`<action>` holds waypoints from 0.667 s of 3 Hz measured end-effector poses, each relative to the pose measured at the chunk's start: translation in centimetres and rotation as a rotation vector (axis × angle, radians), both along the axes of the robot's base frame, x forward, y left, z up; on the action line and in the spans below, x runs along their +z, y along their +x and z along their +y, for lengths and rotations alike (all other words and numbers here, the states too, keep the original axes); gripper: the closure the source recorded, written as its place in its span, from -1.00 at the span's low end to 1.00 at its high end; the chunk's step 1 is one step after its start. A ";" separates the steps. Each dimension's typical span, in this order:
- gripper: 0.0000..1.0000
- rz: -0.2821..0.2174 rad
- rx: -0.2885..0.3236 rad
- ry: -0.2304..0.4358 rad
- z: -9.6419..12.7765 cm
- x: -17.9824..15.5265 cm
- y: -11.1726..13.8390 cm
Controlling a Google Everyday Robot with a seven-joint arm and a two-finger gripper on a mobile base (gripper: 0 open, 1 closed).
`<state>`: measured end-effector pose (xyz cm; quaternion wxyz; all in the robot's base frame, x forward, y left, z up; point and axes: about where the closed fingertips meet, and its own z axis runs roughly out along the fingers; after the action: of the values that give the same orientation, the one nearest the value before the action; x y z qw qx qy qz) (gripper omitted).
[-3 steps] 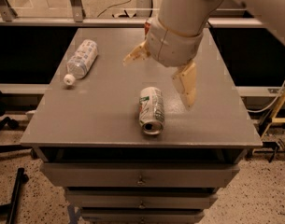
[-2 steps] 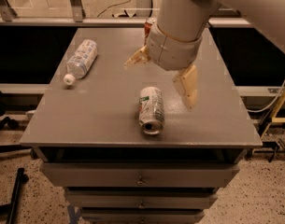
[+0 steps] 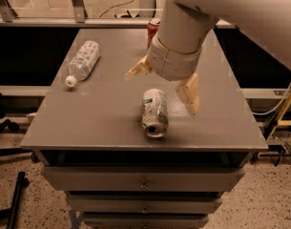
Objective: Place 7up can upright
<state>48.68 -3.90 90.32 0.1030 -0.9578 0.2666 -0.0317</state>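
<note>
The 7up can (image 3: 154, 112) lies on its side near the front edge of the grey table (image 3: 88, 123), its open top facing the front. My gripper (image 3: 163, 90) hangs just above the can's far end with the fingers spread wide. One fingertip (image 3: 133, 72) is to the can's back left, the other fingertip (image 3: 191, 99) is to its right. The gripper holds nothing.
A clear plastic water bottle (image 3: 82, 61) with a white cap lies on its side at the table's back left. A red cola can (image 3: 153, 30) stands at the back, partly hidden by my arm. Drawers sit below the tabletop.
My gripper has lowered slightly, closer over the 7up can. The can and the bottle have not moved.
</note>
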 end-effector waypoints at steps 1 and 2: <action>-1.00 0.000 0.047 0.005 -0.8 -1.9 -0.2; -1.00 0.006 0.074 0.010 -1.2 -3.1 -0.4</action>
<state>48.30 -5.10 87.25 0.1081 -0.9666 0.2312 -0.0238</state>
